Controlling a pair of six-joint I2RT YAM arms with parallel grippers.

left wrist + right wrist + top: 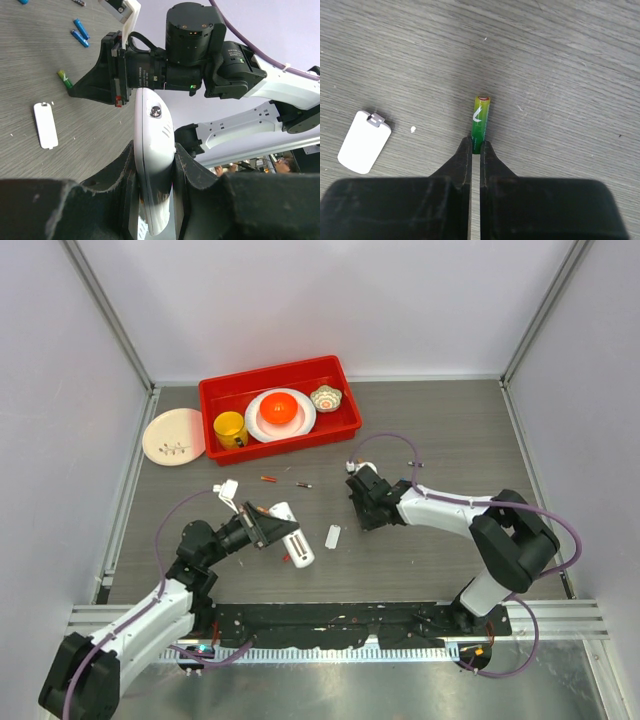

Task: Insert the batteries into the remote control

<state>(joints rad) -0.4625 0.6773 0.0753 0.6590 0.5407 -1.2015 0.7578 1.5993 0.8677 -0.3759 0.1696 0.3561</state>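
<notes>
Here, left end effector clamps the remote control; right end effector pinches a green battery.

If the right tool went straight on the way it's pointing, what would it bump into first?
Probably the bare table. The right tool is shut on a green battery that sticks out ahead, so its tip would likely touch first. How near it is, I can't tell.

The cover lies on the table left of a battery.
</notes>
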